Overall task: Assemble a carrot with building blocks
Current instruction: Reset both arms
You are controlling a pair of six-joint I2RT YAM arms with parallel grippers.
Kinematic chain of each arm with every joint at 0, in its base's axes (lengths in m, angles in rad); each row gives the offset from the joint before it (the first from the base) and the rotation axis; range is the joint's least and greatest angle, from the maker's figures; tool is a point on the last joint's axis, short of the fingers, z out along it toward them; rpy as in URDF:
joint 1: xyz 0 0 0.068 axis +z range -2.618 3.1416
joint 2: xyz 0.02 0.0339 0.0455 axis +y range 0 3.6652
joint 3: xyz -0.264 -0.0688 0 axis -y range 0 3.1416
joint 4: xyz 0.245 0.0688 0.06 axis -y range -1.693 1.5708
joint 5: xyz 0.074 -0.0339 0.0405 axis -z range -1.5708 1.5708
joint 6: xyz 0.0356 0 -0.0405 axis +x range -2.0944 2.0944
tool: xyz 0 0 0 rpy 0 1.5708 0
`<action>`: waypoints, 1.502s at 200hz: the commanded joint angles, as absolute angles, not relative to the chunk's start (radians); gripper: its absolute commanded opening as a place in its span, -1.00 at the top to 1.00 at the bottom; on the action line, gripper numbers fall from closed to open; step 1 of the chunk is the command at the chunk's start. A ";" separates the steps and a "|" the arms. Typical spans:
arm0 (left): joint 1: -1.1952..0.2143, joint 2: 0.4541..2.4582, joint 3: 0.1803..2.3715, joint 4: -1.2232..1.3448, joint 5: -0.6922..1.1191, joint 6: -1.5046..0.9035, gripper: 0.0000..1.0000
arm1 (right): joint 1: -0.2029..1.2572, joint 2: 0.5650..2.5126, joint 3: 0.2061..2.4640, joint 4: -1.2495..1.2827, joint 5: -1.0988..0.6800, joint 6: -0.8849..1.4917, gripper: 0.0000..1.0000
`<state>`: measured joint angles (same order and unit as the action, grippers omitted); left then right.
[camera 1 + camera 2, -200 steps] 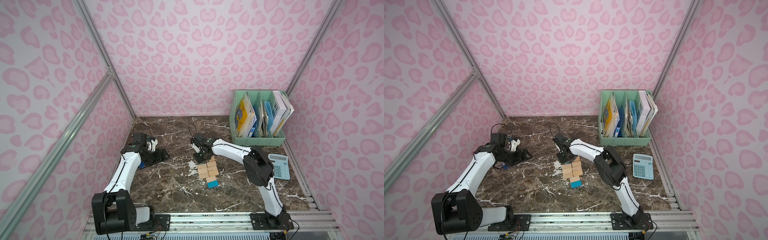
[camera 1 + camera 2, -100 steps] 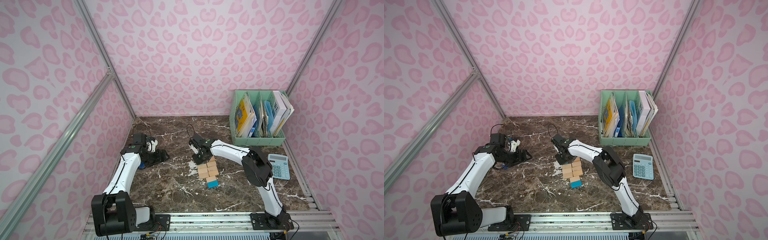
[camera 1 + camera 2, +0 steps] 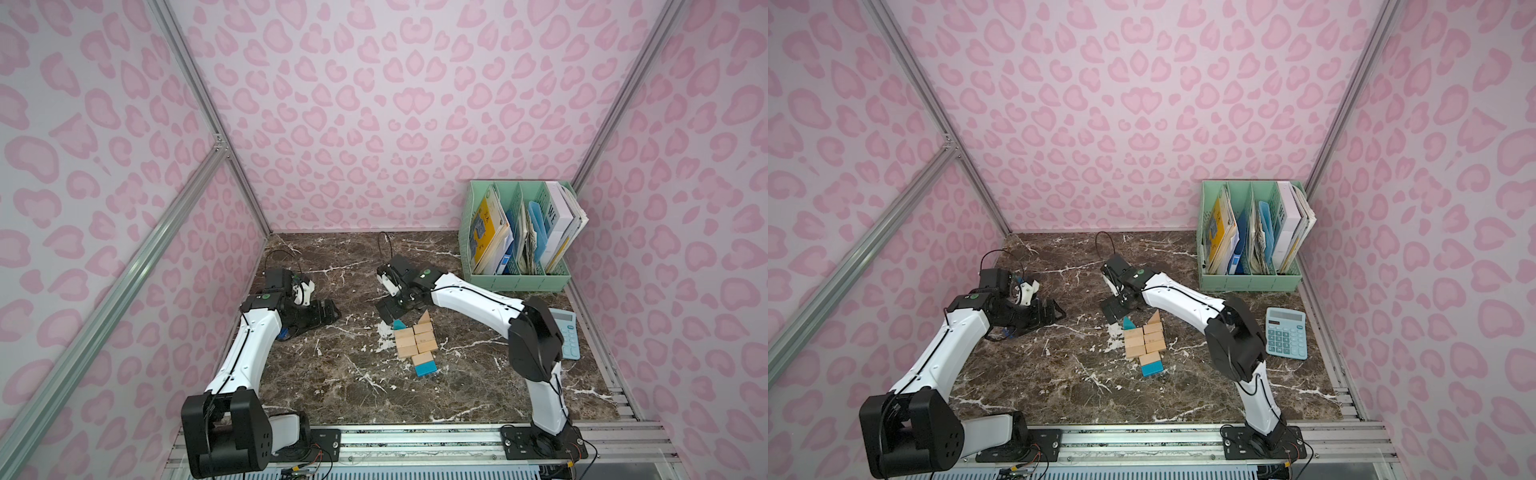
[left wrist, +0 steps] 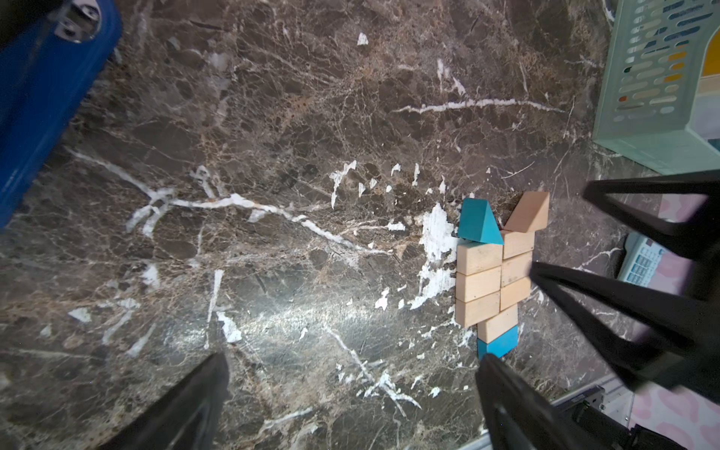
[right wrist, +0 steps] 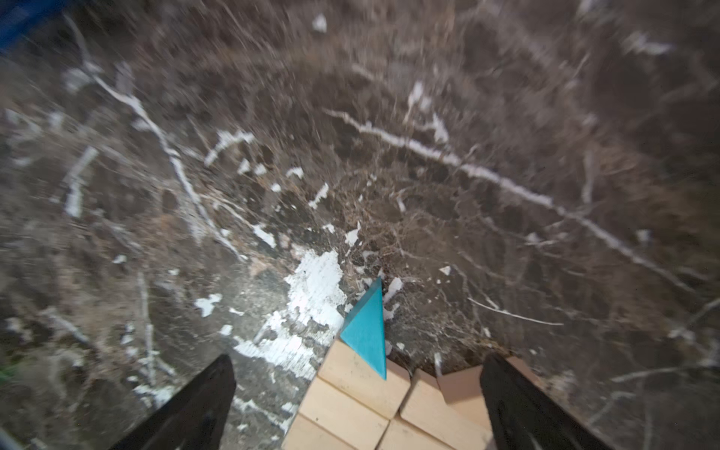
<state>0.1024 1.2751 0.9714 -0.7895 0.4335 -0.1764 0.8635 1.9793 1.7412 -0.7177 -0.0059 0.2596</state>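
1. Out on the middle of the counter (image 3: 332, 374), between the two arms, lies the carrot (image 3: 417, 345). It is made of smooth light-wood rectangles laid two wide, narrowing to a blue end block (image 3: 426, 368) on the rail side. A blue triangle (image 3: 399, 324) and a tan triangle (image 3: 424, 318) sit at the far end.
2. The only writing I can read is "WE" on a white book (image 3: 552, 216) in the mint file rack (image 3: 519, 282). The light-blue calculator (image 3: 567, 332) has keys too small to read.
3. The right tool (image 3: 390, 311) hovers just beyond the triangles with its jaws spread wide, gripping nothing. Its wrist view is blurred and shows only the carrot's triangle end.
4. The left tool (image 3: 322, 313) is well apart, near the left wall, its jaws also spread and empty. Its wrist view takes in the whole carrot and the right tool's black fingers (image 4: 553, 278).
5. The counter is dark brown marble with white veins.
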 commanded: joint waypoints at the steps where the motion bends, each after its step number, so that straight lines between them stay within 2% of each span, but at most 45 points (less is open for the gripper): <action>1: 0.104 1.258 0.973 -0.709 0.372 -0.100 -0.98 | 0.749 1.791 1.672 -0.657 -0.028 0.279 -0.99; 34: 0.117 1.185 0.904 -0.486 0.289 -0.017 -0.98 | 0.320 1.346 1.160 -0.316 -0.192 0.252 -0.99; 64: 0.174 1.241 0.869 -0.357 0.258 -0.056 -0.98 | 0.018 1.051 0.720 -0.055 -0.199 0.175 -0.99; 92: 0.192 1.251 0.746 -0.106 0.259 -0.081 -0.98 | -0.132 0.798 0.355 0.298 -0.173 0.169 -0.99; 126: 0.196 1.329 0.708 -0.032 0.265 -0.038 -0.98 | -0.158 0.642 0.037 0.654 -0.032 0.202 -0.95; 158: 0.242 1.352 0.650 0.095 0.274 -0.071 -0.98 | -0.158 0.764 -0.006 0.802 -0.047 0.216 -0.95; 185: 0.277 1.419 0.657 0.175 0.290 -0.101 -0.94 | -0.160 1.019 0.074 0.951 -0.023 0.144 -0.96; 213: 0.278 1.482 0.680 0.259 0.295 -0.126 -0.91 | -0.159 1.315 0.171 1.125 -0.107 0.159 -0.99; 243: 0.249 1.516 0.667 0.344 0.334 -0.133 -0.88 | -0.116 1.469 0.217 1.245 -0.101 0.113 -0.99; 248: 0.237 1.516 0.655 0.358 0.332 -0.121 -0.97 | -0.103 1.482 0.217 1.261 -0.105 0.099 -0.99; 256: 0.215 1.515 0.635 0.388 0.329 -0.093 -0.98 | -0.086 1.497 0.219 1.260 -0.135 0.065 -0.99; 273: 0.117 1.506 0.588 0.454 0.174 -0.035 -0.98 | -0.028 1.580 0.191 1.414 -0.076 0.017 -1.00; 286: 0.047 1.526 0.554 0.521 0.052 -0.001 -0.98 | -0.026 1.532 0.243 1.222 -0.052 0.021 -1.00; 300: 0.040 1.524 0.515 0.587 0.021 -0.007 -0.98 | -0.024 1.572 0.197 1.393 -0.045 0.021 -1.00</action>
